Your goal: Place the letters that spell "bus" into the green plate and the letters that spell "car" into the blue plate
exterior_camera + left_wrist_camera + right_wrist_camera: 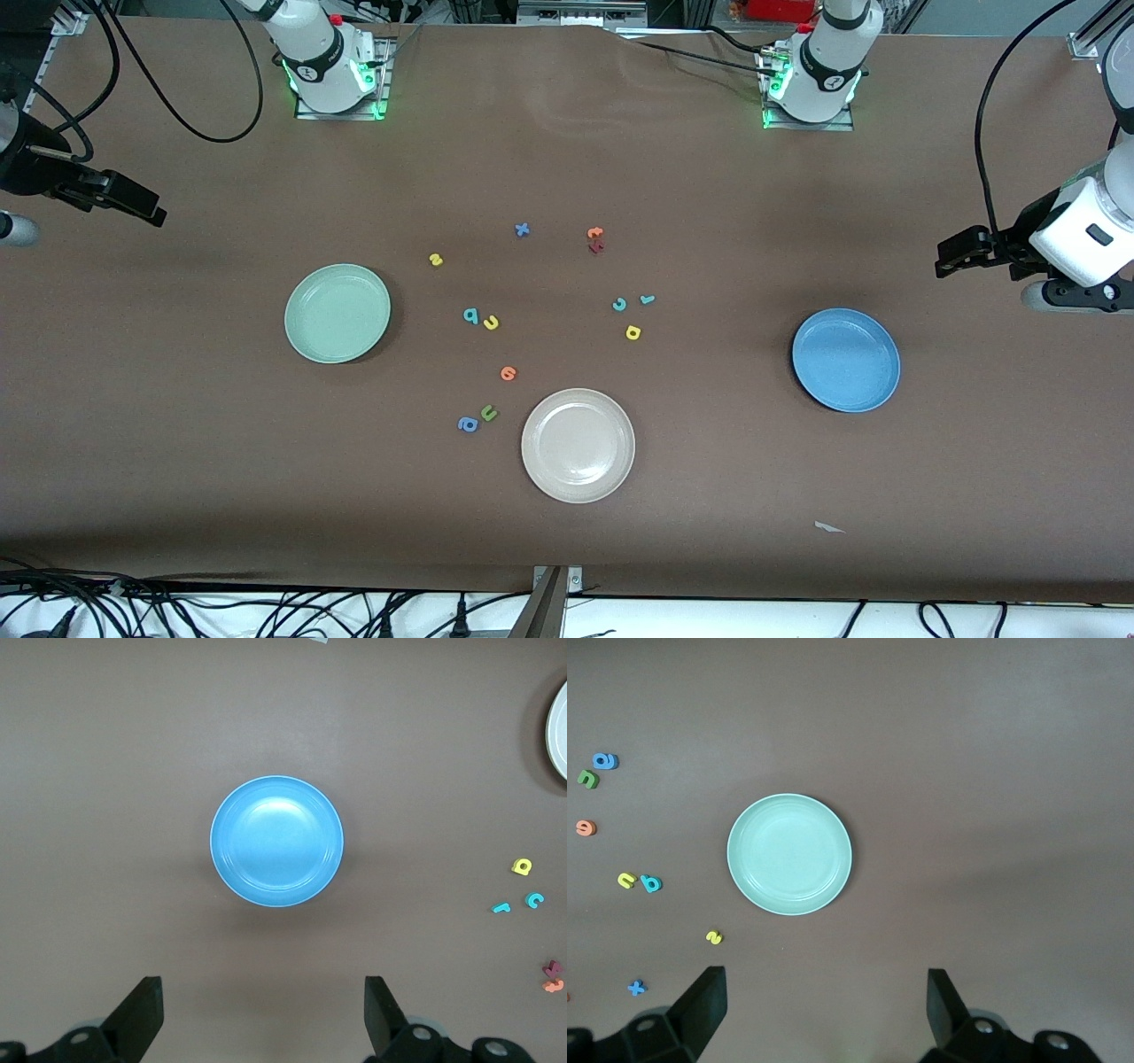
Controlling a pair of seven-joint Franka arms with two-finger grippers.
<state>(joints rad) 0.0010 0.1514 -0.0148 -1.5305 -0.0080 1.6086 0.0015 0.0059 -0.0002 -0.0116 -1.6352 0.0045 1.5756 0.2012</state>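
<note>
— Letters first: where are the ones for "bus"?
— Teal b [470, 315] and yellow u [491, 322] lie close together on the table [177, 461], beside the green plate [337, 313] toward the left arm's end. The small yellow s [435, 260] sits apart, farther from the front camera.
— And "car"?
— Teal c [619, 305] and teal r [648, 299] are side by side near the table's middle, the yellow a [633, 333] just nearer the camera than them. The blue plate [846, 360] is well apart, toward the left arm's end. Both plates hold nothing.
— The grippers?
— The left gripper [952, 257] hangs over the table's edge by the blue plate, fingers wide apart. The right gripper [146, 208] hangs over the other end edge, also spread wide.
— Anything else?
— A beige plate [578, 445], a blue a [467, 424], a green u [488, 413], an orange letter [508, 373], a blue x [522, 229], and what looks like an orange and a dark red letter [595, 240] pressed together.
</note>
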